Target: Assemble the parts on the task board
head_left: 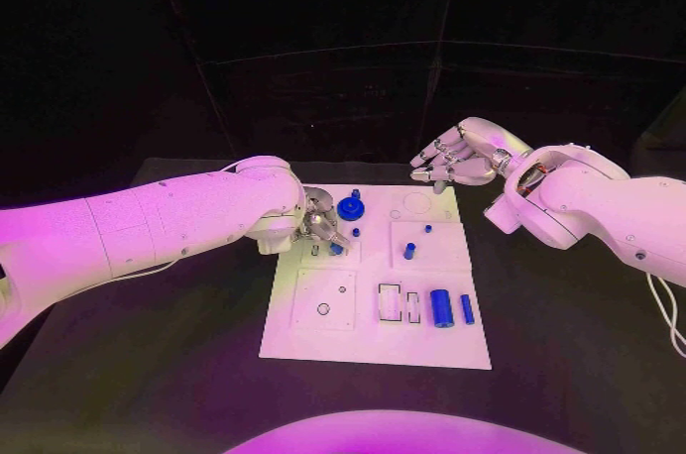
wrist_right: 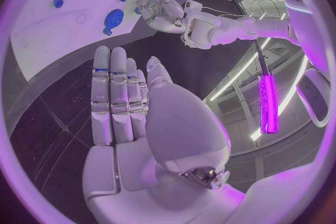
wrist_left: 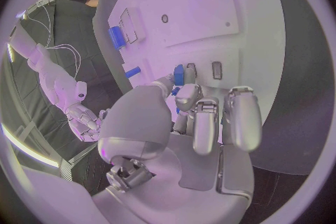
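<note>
White task board point(head_left: 322, 347) carries blue parts; left hand point(head_left: 317, 226) pinches a small blue peg point(wrist_left: 179, 74), right hand point(head_left: 455, 164) at one o'clock hovers, fingers straight, empty.

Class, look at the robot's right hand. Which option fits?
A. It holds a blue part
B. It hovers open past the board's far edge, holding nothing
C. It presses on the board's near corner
B: the right hand hangs beyond the far edge of the task board, fingers extended and empty.
</note>
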